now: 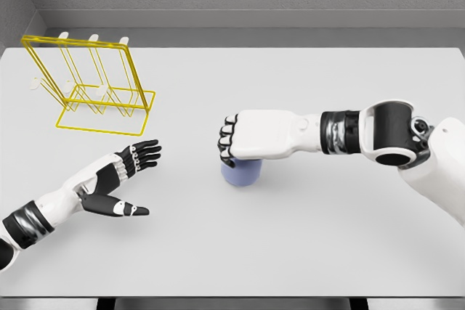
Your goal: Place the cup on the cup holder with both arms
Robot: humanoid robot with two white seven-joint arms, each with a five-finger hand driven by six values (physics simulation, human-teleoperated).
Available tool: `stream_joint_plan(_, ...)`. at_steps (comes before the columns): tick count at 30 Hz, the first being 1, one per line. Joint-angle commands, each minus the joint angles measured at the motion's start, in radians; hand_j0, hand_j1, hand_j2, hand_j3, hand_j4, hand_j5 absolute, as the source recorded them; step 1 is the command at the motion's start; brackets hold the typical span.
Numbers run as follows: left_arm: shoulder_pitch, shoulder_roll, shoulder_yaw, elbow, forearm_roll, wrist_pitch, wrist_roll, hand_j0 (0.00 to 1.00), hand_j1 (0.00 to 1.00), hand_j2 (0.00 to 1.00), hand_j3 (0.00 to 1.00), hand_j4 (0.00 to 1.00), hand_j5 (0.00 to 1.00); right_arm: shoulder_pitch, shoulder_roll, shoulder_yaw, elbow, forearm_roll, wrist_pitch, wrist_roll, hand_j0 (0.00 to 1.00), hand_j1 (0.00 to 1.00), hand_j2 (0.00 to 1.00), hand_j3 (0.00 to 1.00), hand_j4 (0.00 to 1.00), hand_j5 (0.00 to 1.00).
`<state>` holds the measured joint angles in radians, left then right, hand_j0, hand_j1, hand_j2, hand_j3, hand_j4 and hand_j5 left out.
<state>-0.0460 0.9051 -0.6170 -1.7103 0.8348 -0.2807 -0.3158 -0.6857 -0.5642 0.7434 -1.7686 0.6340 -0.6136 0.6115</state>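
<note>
Two hands, right hand point(251, 136) gripping cup point(241, 173), left hand point(123, 176) spread

Our right hand point(251, 137) covers the top of the cup point(240, 173), so we cannot see its rim or our fingertips' contact. Both our arms run off the picture's edges.

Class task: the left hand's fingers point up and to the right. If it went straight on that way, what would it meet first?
Probably nothing: the left hand aims between the rack and cup, over bare table.
</note>
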Motion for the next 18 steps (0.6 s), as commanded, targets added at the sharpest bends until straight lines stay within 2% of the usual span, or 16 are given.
stream_joint_plan(1, 0.000, 0.000, 0.000, 0.003, 0.004, 0.000, 0.000, 1.00, 1.00, 1.00, 1.00, 1.00, 1.00, -0.002, 0.026, 0.008, 0.000, 0.013, 0.003, -0.001, 0.44, 0.44, 0.44, 0.44, 0.44, 0.44)
stream_joint_plan(5, 0.000, 0.000, 0.000, 0.003, 0.004, 0.000, 0.000, 1.00, 1.00, 1.00, 1.00, 1.00, 1.00, -0.006, 0.079, 0.034, 0.000, 0.015, 0.003, -0.001, 0.44, 0.44, 0.44, 0.44, 0.44, 0.44)
stream_joint_plan(11, 0.000, 0.000, 0.000, 0.003, 0.004, 0.000, 0.000, 1.00, 1.00, 1.00, 1.00, 1.00, 1.00, -0.009, 0.090, 0.048, 0.000, 0.024, 0.003, -0.001, 0.44, 0.44, 0.44, 0.44, 0.44, 0.44)
stream_joint_plan(13, 0.000, 0.000, 0.000, 0.003, 0.004, 0.000, 0.000, 1.00, 1.00, 1.00, 1.00, 1.00, 1.00, -0.009, 0.090, 0.051, 0.000, 0.024, 0.003, -0.001, 0.47, 0.47, 0.47, 0.47, 0.47, 0.47)
stream_joint_plan(14, 0.000, 0.000, 0.000, 0.003, 0.004, 0.000, 0.000, 1.00, 1.00, 1.00, 1.00, 1.00, 1.00, -0.008, 0.090, 0.051, 0.000, 0.026, 0.003, -0.001, 0.59, 0.59, 0.59, 0.59, 0.59, 0.59)
stream_joint_plan(16, 0.000, 0.000, 0.000, 0.003, 0.004, 0.000, 0.000, 1.00, 1.00, 1.00, 1.00, 1.00, 1.00, -0.005, 0.089, 0.051, 0.000, 0.030, 0.003, -0.001, 0.75, 0.75, 0.75, 0.75, 0.75, 0.75)
stream_joint_plan(17, 0.000, 0.000, 0.000, 0.003, 0.004, 0.000, 0.000, 1.00, 1.00, 1.00, 1.00, 1.00, 1.00, -0.005, 0.089, 0.051, 0.000, 0.030, 0.003, -0.001, 0.90, 0.90, 0.90, 0.90, 0.90, 0.90)
stream_joint_plan(18, 0.000, 0.000, 0.000, 0.003, 0.004, 0.000, 0.000, 1.00, 1.00, 1.00, 1.00, 1.00, 1.00, -0.005, 0.089, 0.050, 0.001, 0.029, 0.003, -0.001, 0.97, 0.97, 0.97, 0.97, 0.97, 0.97)
